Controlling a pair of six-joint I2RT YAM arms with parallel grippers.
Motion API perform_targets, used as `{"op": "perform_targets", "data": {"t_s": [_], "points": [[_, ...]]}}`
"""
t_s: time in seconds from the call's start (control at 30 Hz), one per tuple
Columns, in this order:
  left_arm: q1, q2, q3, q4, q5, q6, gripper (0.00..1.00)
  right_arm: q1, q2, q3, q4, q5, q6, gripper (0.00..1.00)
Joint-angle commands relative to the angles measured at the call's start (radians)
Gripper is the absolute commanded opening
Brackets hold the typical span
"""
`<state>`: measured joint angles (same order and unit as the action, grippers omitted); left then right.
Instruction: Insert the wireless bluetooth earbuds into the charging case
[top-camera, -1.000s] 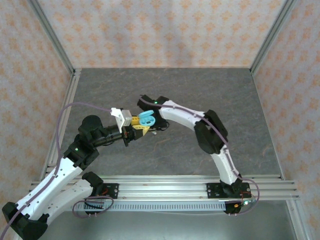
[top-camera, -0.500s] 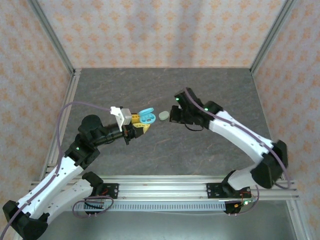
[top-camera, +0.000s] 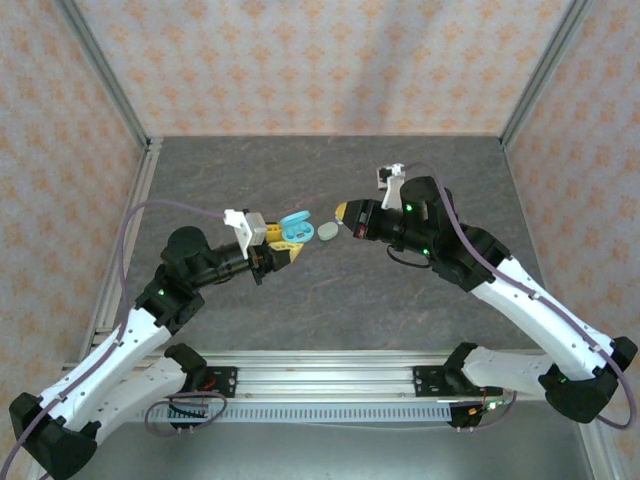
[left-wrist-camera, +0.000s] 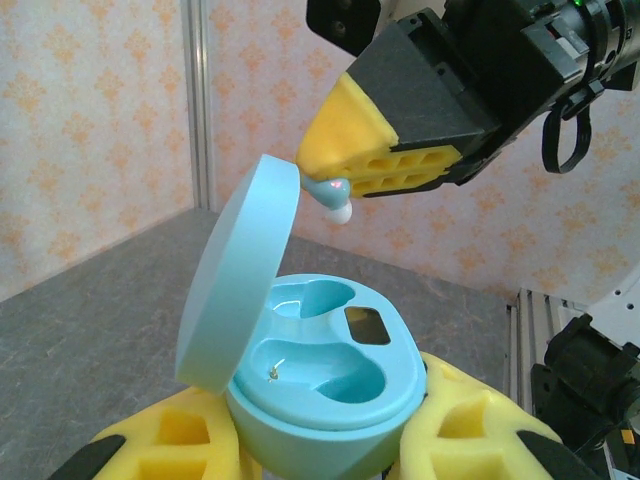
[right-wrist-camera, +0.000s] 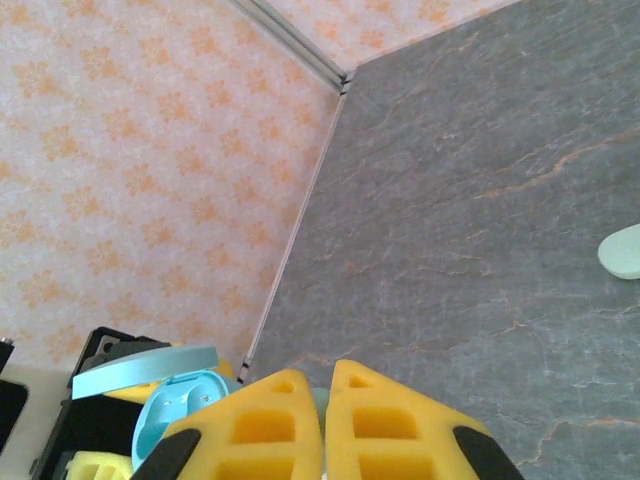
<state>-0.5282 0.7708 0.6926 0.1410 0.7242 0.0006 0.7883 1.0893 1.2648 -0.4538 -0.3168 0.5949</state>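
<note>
My left gripper (top-camera: 283, 254) is shut on the light-blue charging case (top-camera: 293, 229), held up off the table. In the left wrist view the case (left-wrist-camera: 330, 375) sits between my yellow fingers with its lid (left-wrist-camera: 238, 285) swung open, and both wells are empty. Just above and behind the lid hangs my right gripper (left-wrist-camera: 338, 172), shut on a tiny teal-and-white earbud (left-wrist-camera: 336, 196) that pokes out below its tips. The right wrist view has the right gripper (right-wrist-camera: 326, 385) nearly closed, with the open case (right-wrist-camera: 178, 405) at lower left.
A pale mint oval case (top-camera: 327, 232) lies closed on the grey table between the two grippers, also seen as the oval case (right-wrist-camera: 624, 252) at the right edge. Patterned walls and metal frame rails (top-camera: 120, 250) ring the table.
The right arm has risen from near the table and turned, so its tips now point at the open case. The left gripper with the case has barely shifted.
</note>
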Motion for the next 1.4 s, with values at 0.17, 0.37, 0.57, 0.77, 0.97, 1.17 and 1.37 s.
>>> {"op": "perform_targets", "data": {"t_s": [0.17,0.37,0.57,0.77,0.97,1.17,1.37], "points": [[-0.002,0.001,0.010,0.042,-0.004,0.012,0.10,0.083,0.032,0.071,0.151,-0.064,-0.008,0.07],[-0.003,0.013,0.019,0.045,-0.001,0.012,0.10,0.125,0.063,0.086,0.207,-0.087,-0.012,0.07],[-0.003,0.016,0.024,0.050,-0.006,0.005,0.10,0.141,0.084,0.072,0.252,-0.101,-0.001,0.07],[-0.003,0.016,0.028,0.055,-0.007,-0.002,0.10,0.150,0.079,0.040,0.309,-0.108,-0.008,0.07],[-0.003,0.016,0.029,0.055,-0.012,-0.010,0.10,0.152,0.077,0.012,0.335,-0.104,-0.019,0.07],[-0.002,0.018,0.034,0.054,-0.015,-0.011,0.10,0.162,0.069,-0.023,0.358,-0.092,-0.046,0.07],[-0.003,0.020,0.034,0.052,-0.014,-0.013,0.10,0.169,0.074,-0.050,0.364,-0.085,-0.069,0.07]]}}
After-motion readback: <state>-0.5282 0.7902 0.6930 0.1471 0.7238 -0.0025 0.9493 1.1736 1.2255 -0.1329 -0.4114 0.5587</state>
